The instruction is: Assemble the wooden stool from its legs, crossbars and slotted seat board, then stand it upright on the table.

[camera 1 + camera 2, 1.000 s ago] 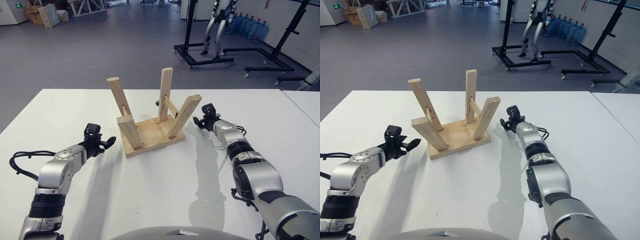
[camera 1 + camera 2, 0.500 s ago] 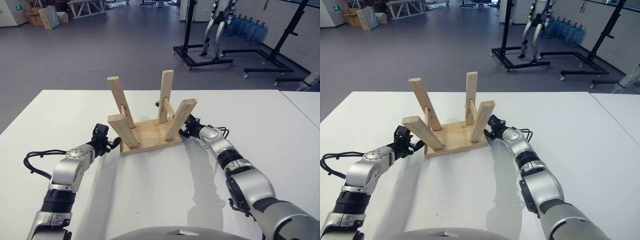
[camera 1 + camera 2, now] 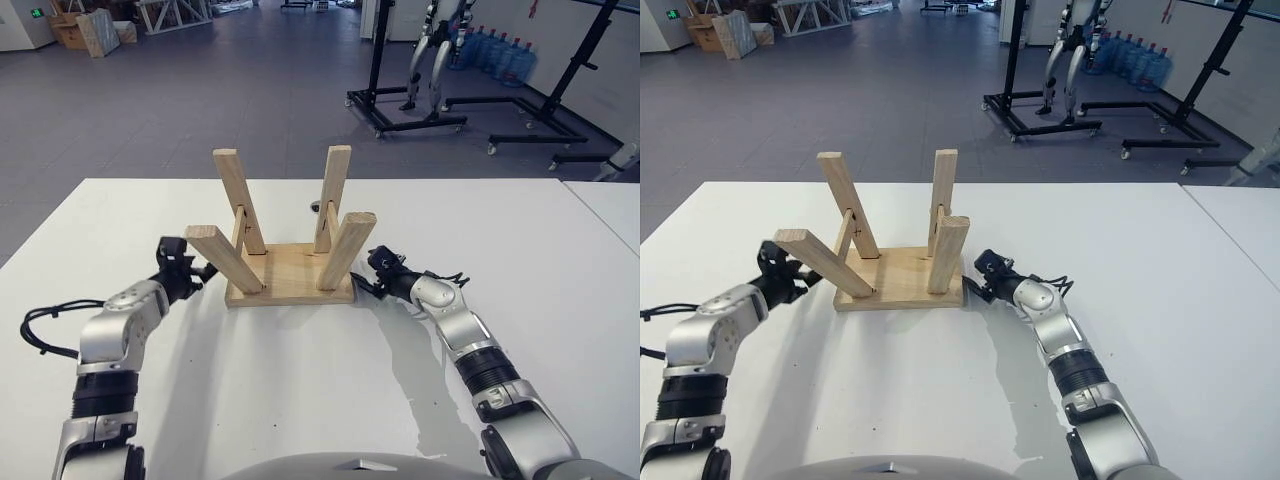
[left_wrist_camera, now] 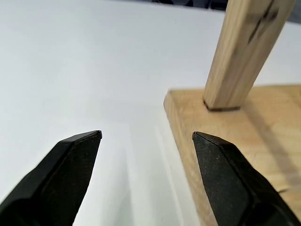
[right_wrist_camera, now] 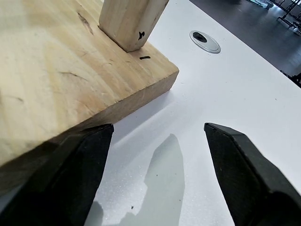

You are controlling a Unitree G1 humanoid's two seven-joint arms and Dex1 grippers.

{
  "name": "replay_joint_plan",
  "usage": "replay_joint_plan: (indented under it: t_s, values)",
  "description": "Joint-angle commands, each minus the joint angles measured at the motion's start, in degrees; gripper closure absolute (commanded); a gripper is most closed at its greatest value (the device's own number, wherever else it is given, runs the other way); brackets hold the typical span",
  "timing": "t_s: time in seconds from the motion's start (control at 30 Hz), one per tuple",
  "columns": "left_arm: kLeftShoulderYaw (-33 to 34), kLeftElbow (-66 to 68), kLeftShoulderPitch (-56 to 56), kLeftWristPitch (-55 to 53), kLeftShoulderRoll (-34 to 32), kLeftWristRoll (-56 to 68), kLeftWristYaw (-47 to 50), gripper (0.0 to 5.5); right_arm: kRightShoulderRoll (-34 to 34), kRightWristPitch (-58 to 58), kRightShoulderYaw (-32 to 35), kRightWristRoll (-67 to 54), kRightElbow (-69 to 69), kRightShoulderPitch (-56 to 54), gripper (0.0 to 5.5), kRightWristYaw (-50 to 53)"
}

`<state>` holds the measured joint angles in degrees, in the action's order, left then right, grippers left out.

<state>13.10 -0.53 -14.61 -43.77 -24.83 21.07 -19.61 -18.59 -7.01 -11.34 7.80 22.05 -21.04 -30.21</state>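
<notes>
Four legs (image 3: 333, 195) point upward from the seat board (image 3: 290, 287), which lies flat on the white table (image 3: 300, 400) at the centre of the frame. The stool looks assembled but upside down. At the board's left edge sits the left gripper (image 3: 183, 270), and at its right edge the right gripper (image 3: 372, 272). Both have their jaws spread wide, holding nothing. To flip the stool well, each gripper should probably close squarely on the board's thickness at matching heights. Both should then turn together, so that the legs stay seated.
</notes>
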Motion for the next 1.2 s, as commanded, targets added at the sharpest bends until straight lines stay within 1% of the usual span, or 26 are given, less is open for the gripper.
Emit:
replay_joint_plan:
  t_s: [0.03, 0.13, 0.23, 0.43, 0.57, 0.67, 0.73, 0.87, 0.93, 1.03, 1.2]
  values:
    - [2.7, -0.1, -3.6, -2.3, -3.2, 0.8, -0.1, 1.95, -2.5, -1.4, 1.2, 0.4, -0.4, -0.8, 1.94, 0.1]
    - [2.2, 1.7, -3.5, -0.9, -6.6, -1.3, -1.0, 1.95, -3.6, -2.2, 2.2, 0.5, 0.2, -2.5, 1.94, 1.1]
    - [-0.4, 5.8, -1.6, 3.0, -7.9, -4.7, -1.9, 1.95, -2.4, -3.9, 2.7, 0.3, 1.0, -4.3, 1.94, 2.8]
    - [-7.5, 18.9, -1.7, 13.2, -3.4, -9.9, -4.2, 1.95, 2.8, -5.6, 0.3, 0.9, 2.7, -5.6, 1.94, 5.6]
    - [-12.3, 26.4, -4.6, 18.8, 0.6, -13.1, -5.5, 1.95, 4.5, -5.5, -1.4, 1.7, 2.9, -4.8, 1.94, 5.5]
    - [-14.9, 24.8, -5.6, 18.9, 3.5, -13.6, -6.1, 1.95, 3.8, -5.5, -2.5, 2.4, 2.4, -3.8, 1.94, 4.9]
    - [-16.3, 20.3, -4.3, 17.0, 4.5, -13.5, -6.3, 1.95, 2.6, -5.6, -3.1, 2.6, 1.3, -2.6, 1.94, 3.6]
    - [-18.0, 8.7, 1.0, 11.0, 3.6, -13.1, -6.6, 1.95, -0.1, -6.5, -3.7, 2.5, -2.3, 0.0, 1.94, 1.1]
    - [-18.2, 5.0, 3.1, 8.8, 2.9, -13.2, -6.6, 1.95, -1.1, -7.1, -4.0, 2.3, -4.4, 1.2, 1.94, -0.1]
    - [-17.8, 3.8, 4.3, 7.7, 2.6, -13.7, -6.0, 1.95, -1.3, -8.3, -3.5, 2.1, -5.9, 1.8, 1.94, 0.0]
    - [-15.8, 6.9, 2.6, 8.5, 1.5, -14.4, -5.0, 1.95, -1.7, -10.1, -2.2, 1.3, -7.3, 0.9, 1.94, -0.1]
